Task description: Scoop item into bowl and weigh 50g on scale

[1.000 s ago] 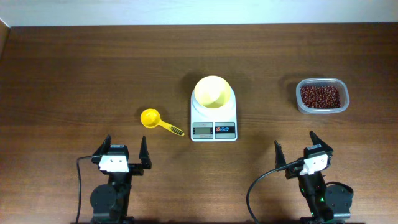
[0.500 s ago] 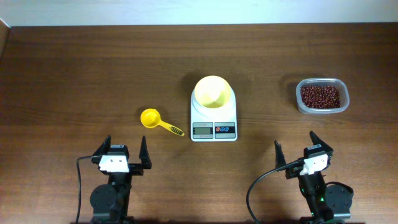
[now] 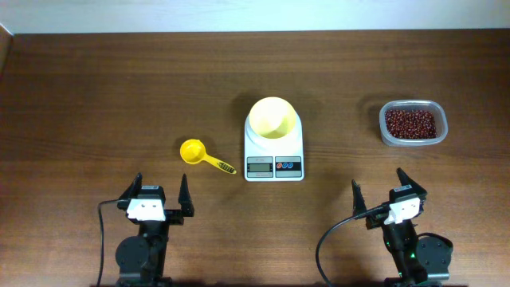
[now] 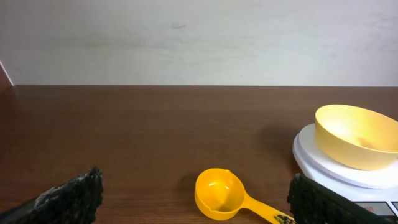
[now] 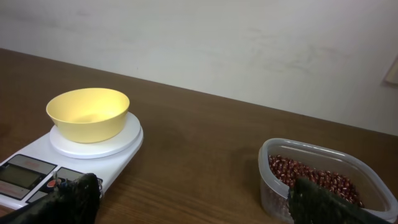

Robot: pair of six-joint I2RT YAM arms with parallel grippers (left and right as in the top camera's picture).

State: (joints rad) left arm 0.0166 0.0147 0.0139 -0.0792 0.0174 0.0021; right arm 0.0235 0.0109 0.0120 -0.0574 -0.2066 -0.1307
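Two grippers wait at the near edge of the brown wooden table (image 3: pixel 96 88) in the overhead view. The left gripper (image 3: pixel 161 182) and the right gripper (image 3: pixel 378 179) each have their jaws spread wide with nothing between them. The scale (image 3: pixel 275 155) stands at mid-table, its display and buttons on the edge nearest the arms. The bowl (image 3: pixel 274 118) rests on the scale's round platform. A small yellow scoop (image 3: pixel 194 151) lies on the table just left of the scale without touching it, with its handle angled toward the scale's near corner. The beans (image 3: pixel 410 123) lie in a clear tub (image 3: pixel 382 126) well to the right of the scale, ahead of the right gripper.

In the left wrist view, the left gripper's jaws stand at the two bottom corners, far apart and holding nothing. The scoop lies ahead between them, cup facing up. The scale with the bowl on it shows at the right edge, and a pale wall (image 4: pixel 199 37) rises behind the table.

In the right wrist view, the right gripper's jaws are likewise apart and hold nothing. The tub of beans sits ahead on the right, just past one jaw. The scale and bowl sit to the left, and the display is too faint to read.
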